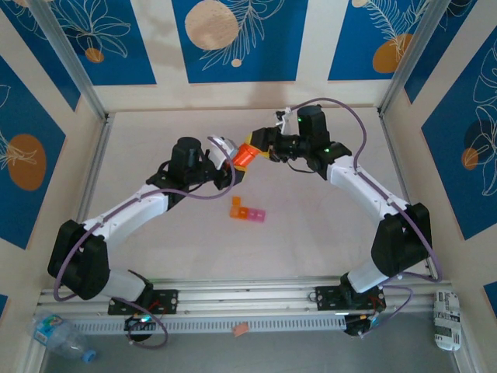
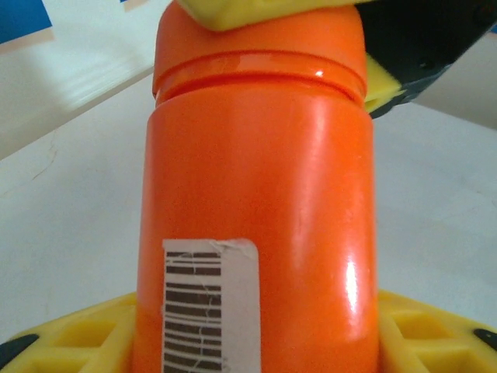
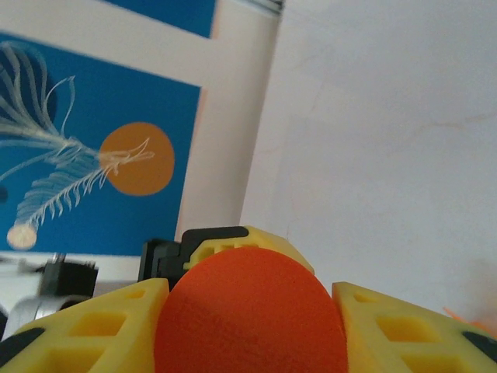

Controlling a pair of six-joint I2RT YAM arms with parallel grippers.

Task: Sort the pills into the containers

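My left fingers [image 2: 78, 338] were closed on the body of the orange bottle [image 2: 256, 194]. In the left wrist view one yellow finger showed at each lower corner of the frame, pressed against the bottle's sides. A white barcode label [image 2: 210, 303], torn along its top edge, sat on the bottle low in the frame. My right fingers [image 3: 404, 326] were closed on the bottle's cap [image 3: 248, 318]. In the right wrist view the round orange top sat at the bottom centre with a yellow finger tight against each side. The left wrist view showed the same grip from the other end, with yellow pads lying on the cap at the top of the frame.

From the top camera the bottle [image 1: 245, 154] hung tilted between my two wrists, just above the centre of the frame and off the worktop [image 1: 311, 225]. My left arm reached in from the lower left and my right arm from the lower right.

The containers [image 1: 247, 211] lay on the worktop near the centre of the frame, just below the bottle and apart from both sets of fingers. They formed a short strip, orange at its left end and pink to the right. I could not tell whether anything lay inside them.

Blue panels [image 1: 233, 39] with pale feather and circle patterns lined the walls around the worktop. A clear plastic bottle [image 1: 58, 338] lay at the bottom left corner, outside the metal rail [image 1: 248, 295].
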